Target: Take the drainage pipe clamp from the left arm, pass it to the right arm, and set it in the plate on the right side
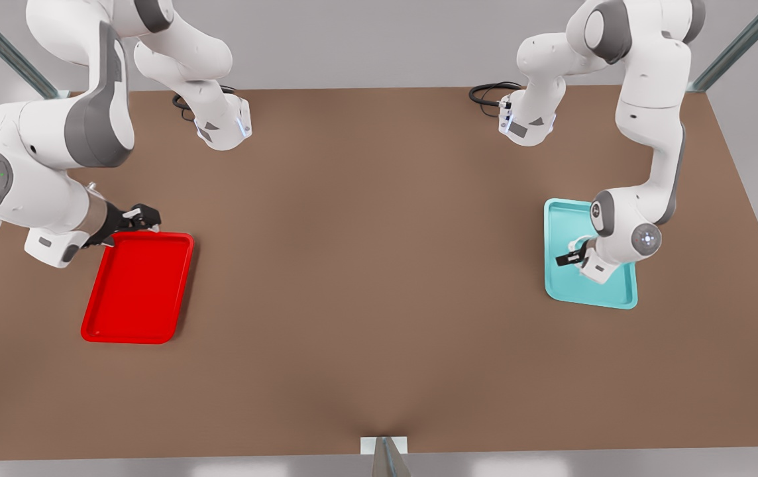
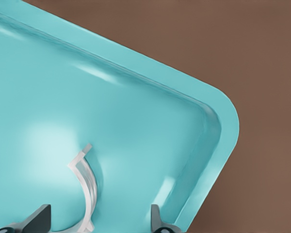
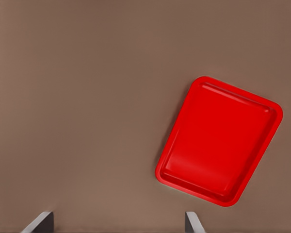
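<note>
The drainage pipe clamp (image 2: 88, 180), a thin white half-ring, lies in a teal tray (image 2: 136, 73) at the front view's right (image 1: 561, 218). My left gripper (image 2: 97, 221) hangs low over that tray (image 1: 568, 257), open, with one finger on each side of the clamp and not closed on it. The red plate (image 1: 137, 288) lies on the table at the front view's left, nothing in it (image 3: 218, 141). My right gripper (image 1: 146, 216) hovers just past the plate's far edge, open and holding nothing (image 3: 116, 224).
The brown table (image 1: 379, 265) stretches bare between the two trays. Black cables (image 1: 488, 93) coil near the arm bases at the back edge. A metal post (image 1: 385, 457) stands at the middle of the front edge.
</note>
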Motion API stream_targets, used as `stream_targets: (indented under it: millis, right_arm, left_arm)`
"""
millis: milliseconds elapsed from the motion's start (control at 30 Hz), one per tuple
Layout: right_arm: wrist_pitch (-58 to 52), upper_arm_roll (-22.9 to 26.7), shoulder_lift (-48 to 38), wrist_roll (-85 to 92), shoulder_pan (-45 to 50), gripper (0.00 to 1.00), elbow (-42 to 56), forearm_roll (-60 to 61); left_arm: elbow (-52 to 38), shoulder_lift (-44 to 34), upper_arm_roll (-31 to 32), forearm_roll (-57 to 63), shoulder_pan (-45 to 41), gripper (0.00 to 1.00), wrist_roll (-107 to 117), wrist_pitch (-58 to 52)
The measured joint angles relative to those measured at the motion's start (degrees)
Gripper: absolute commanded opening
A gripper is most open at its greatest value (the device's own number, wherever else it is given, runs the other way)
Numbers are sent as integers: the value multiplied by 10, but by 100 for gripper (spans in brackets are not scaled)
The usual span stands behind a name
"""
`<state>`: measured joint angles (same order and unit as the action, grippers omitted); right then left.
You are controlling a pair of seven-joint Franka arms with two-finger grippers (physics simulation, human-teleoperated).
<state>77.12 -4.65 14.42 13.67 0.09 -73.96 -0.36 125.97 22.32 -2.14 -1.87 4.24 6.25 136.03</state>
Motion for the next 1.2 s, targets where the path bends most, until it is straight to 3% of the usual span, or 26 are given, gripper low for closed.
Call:
stream_targets:
  millis: [200, 267, 300, 333, 600, 800, 833, 900, 1200]
  right_arm:
    - [-5, 0, -1, 9, 0, 100, -2, 7]
    - [-7, 0, -1, 12, 0, 100, -2, 7]
    - [-8, 0, -1, 13, 0, 100, -2, 7]
    - [-8, 0, 0, 14, 0, 100, -2, 8]
    - [-11, -1, 1, 22, 1, 100, -3, 8]
    - [-12, -2, 2, 25, 4, 100, -5, 7]
    - [-12, -2, 2, 26, 4, 100, -5, 7]
    - [-12, -2, 2, 26, 4, 100, -5, 8]
    - [-14, -2, 2, 29, 3, 100, -5, 8]
  left_arm:
    - [13, 14, -1, 22, 5, 100, -51, 41]
    - [14, 20, -1, 26, 8, 70, -63, 46]
    - [14, 21, -1, 27, 10, 59, -69, 49]
    - [14, 22, -1, 29, 12, 53, -73, 51]
    - [13, 23, -1, 26, 16, 37, -101, 57]
    - [12, 27, -1, 27, 16, 37, -113, 56]
    - [12, 27, -1, 27, 16, 35, -114, 56]
    - [11, 28, -2, 29, 16, 21, -115, 56]
    - [-16, 0, 3, 29, 4, 21, -104, 35]
